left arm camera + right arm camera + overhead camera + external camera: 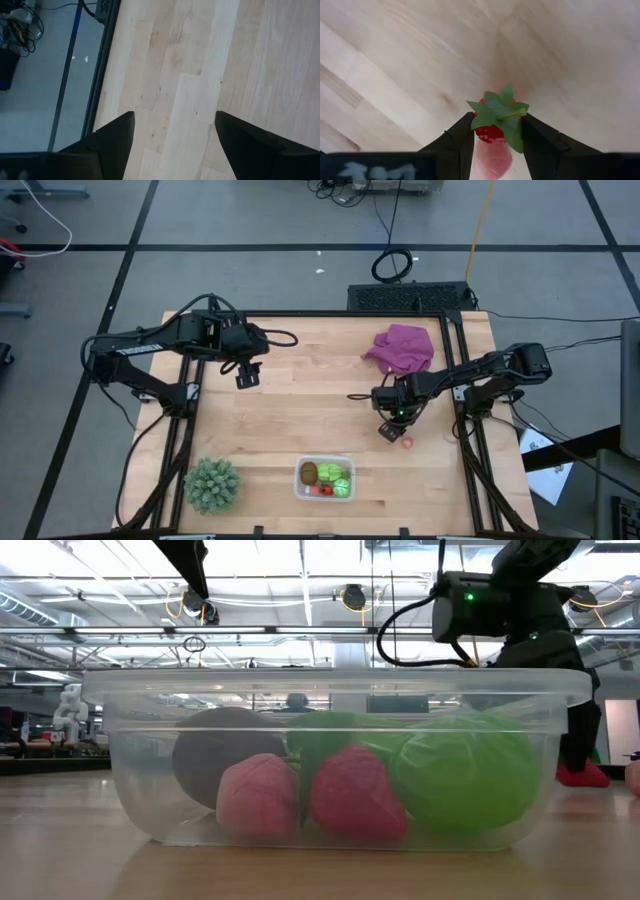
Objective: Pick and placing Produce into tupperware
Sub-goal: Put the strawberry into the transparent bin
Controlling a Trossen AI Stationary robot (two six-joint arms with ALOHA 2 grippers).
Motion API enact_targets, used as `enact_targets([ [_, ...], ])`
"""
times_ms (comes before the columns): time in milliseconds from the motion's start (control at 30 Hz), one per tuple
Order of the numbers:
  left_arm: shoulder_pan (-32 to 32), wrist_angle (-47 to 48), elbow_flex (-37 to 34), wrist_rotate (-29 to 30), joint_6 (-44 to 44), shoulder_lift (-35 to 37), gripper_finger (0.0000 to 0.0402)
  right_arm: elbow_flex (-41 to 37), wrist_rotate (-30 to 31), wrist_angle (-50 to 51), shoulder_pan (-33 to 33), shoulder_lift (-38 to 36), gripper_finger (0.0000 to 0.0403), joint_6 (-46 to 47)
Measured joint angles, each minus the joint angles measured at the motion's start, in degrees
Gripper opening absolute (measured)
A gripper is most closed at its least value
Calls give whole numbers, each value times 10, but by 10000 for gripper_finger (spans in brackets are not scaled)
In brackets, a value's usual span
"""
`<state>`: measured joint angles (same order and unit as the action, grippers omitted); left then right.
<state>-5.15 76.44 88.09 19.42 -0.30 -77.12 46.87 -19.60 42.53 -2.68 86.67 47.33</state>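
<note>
A clear tupperware stands near the table's front edge. It holds a brown kiwi-like piece, light-green pieces and red and pink strawberries. One more red strawberry with a green leaf cap lies to the right of the table's middle, and my right gripper is shut on it. My left gripper hovers open over bare wood at the far left. My right gripper pinches the strawberry between its two fingers, at the sides of the red body just under the leaf cap. The fingers come steeply from above. In the low view the red strawberry sits down at the tabletop.
A spiky dark-green plant stands left of the tupperware near the front edge. A purple cloth lies at the far right. A pinkish piece shows at the low view's right edge. Bare wood stretches across the table's middle.
</note>
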Motion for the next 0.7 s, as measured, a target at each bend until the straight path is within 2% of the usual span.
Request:
enact_targets([
  [467,0,0,0,0,2,0,280,6,-19,-89,0,-3,128,-23],
  [700,0,0,0,0,3,0,280,68,-18,-96,-2,-3,128,-40],
])
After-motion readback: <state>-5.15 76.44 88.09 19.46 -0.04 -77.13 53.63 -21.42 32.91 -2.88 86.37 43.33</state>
